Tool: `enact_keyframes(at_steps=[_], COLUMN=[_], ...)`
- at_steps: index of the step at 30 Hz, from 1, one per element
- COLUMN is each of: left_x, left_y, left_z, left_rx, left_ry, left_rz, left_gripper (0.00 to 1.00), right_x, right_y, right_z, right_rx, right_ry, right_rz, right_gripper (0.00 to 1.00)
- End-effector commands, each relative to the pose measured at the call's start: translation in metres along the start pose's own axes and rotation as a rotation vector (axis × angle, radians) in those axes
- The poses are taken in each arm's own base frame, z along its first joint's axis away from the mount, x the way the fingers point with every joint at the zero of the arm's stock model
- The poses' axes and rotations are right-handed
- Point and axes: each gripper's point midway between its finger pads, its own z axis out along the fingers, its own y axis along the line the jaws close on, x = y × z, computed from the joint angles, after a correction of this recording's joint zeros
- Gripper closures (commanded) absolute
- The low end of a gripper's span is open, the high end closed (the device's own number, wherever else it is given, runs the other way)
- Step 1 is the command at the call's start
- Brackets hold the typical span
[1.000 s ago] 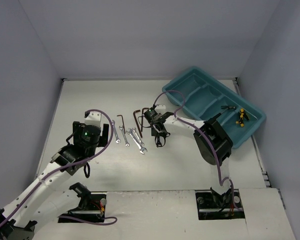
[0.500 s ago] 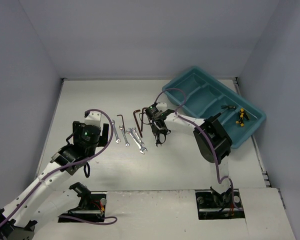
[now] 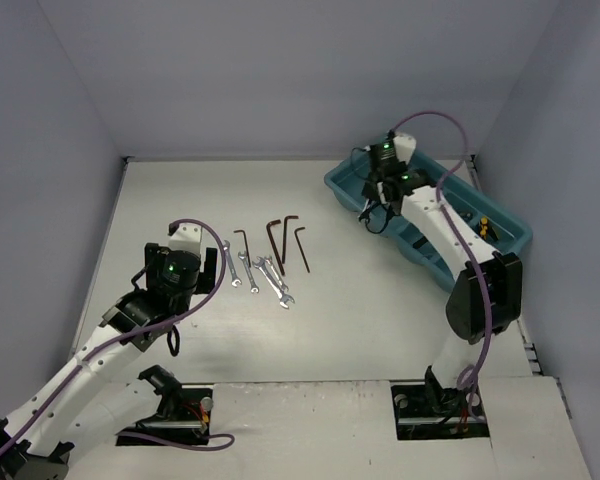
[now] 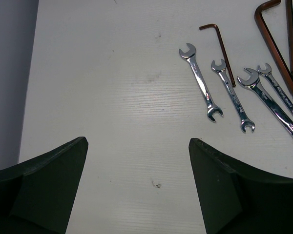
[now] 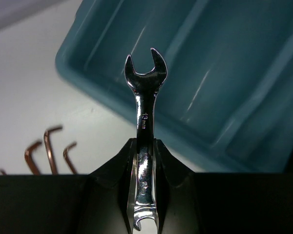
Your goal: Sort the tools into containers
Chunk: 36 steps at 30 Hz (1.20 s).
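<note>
My right gripper (image 5: 145,144) is clenched on a wrench (image 5: 145,92), pinching its flat shank near one end. The forked head at the other end sticks out ahead of the fingers. That arm is reaching to the far right corner of the worktop (image 4: 112,73), and in the wrist view the wrench head hangs over the tray (image 5: 234,58), just past its rim and above one of the long compartments. I cannot tell how high it is above the floor of the compartment.

My left gripper (image 4: 137,141) is spread wide with nothing in it, hovering over bare worktop toward the left edge. Four wrenches (image 4: 201,80) and the hex keys (image 3: 285,240) lie near the middle of the worktop. A yellow-handled tool (image 3: 483,228) is already in the tray.

I judge the wrench to be solid steel, stiff, dense for its size and not fragile. Its polished faces look slick. Since my grip is off-centre, the long free end could swing between the fingers if I jerk the arm. A pinch across the flat faces at mid-shank would be steadier. I would let it go low in the tray so it does not bounce out.
</note>
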Motion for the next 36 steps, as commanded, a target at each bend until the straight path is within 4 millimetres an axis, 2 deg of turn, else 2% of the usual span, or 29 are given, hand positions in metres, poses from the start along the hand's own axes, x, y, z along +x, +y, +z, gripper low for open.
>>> enact_keyframes(at_steps=[1,3,5,11,15,17,20,22,24,26,28,29,32,33,36], left_x=[-0.018,-0.018,-0.017,-0.018,-0.018,-0.018,-0.018,-0.018,-0.018,-0.017,-0.018,-0.017,-0.017,-0.018,-0.018], left_y=[0.004,0.004,0.003,0.003,0.004,0.004,0.004,0.005,0.005,0.004,0.006,0.006,0.008,0.009,0.008], left_z=[-0.002,-0.002,-0.002,-0.002,-0.002,-0.002,-0.003,-0.003,-0.002,-0.001,-0.001,-0.001,-0.001,-0.001,-0.001], left_rx=[-0.015,-0.014,-0.011,-0.010,-0.014,-0.014,-0.014,-0.018,-0.022,-0.020,-0.029,-0.031,-0.042,-0.043,-0.040], left_ry=[-0.057,-0.056,-0.054,-0.054,-0.054,-0.056,-0.060,-0.058,-0.056,-0.053,-0.054,-0.053,-0.055,-0.057,-0.056], left_rz=[-0.031,-0.031,-0.030,-0.033,-0.031,-0.032,-0.036,-0.034,-0.032,-0.027,-0.025,-0.024,-0.026,-0.028,-0.031], left_gripper=[0.19,0.19,0.19,0.19,0.19,0.19,0.19,0.19,0.19,0.19,0.19,0.19,0.19,0.19,0.19], right_x=[-0.054,-0.064,-0.063,-0.070,-0.069,-0.072,-0.079,-0.085,-0.081,-0.086,-0.069,-0.062,-0.013,0.010,0.060], right_y=[-0.056,-0.070,-0.079,-0.089,-0.093,-0.092,-0.084,-0.071,-0.064,-0.049,-0.013,-0.002,0.044,0.059,0.088], right_z=[0.019,0.035,0.061,0.112,0.130,0.130,0.119,0.103,0.089,0.062,0.028,0.019,-0.014,-0.024,-0.044], right_rx=[0.107,0.133,0.154,0.170,0.189,0.183,0.149,0.118,0.108,0.062,-0.029,-0.062,-0.202,-0.246,-0.332], right_ry=[-0.072,-0.072,-0.043,-0.018,-0.014,-0.017,-0.026,-0.044,-0.047,-0.070,-0.069,-0.065,-0.012,0.012,0.065], right_rz=[0.089,0.121,0.154,0.230,0.246,0.225,0.157,0.104,0.039,-0.048,-0.163,-0.223,-0.369,-0.430,-0.552], right_gripper=[1.00,1.00,1.00,1.00,0.89,0.77,0.65,0.61,0.59,0.59,0.59,0.59,0.59,0.59,0.59])
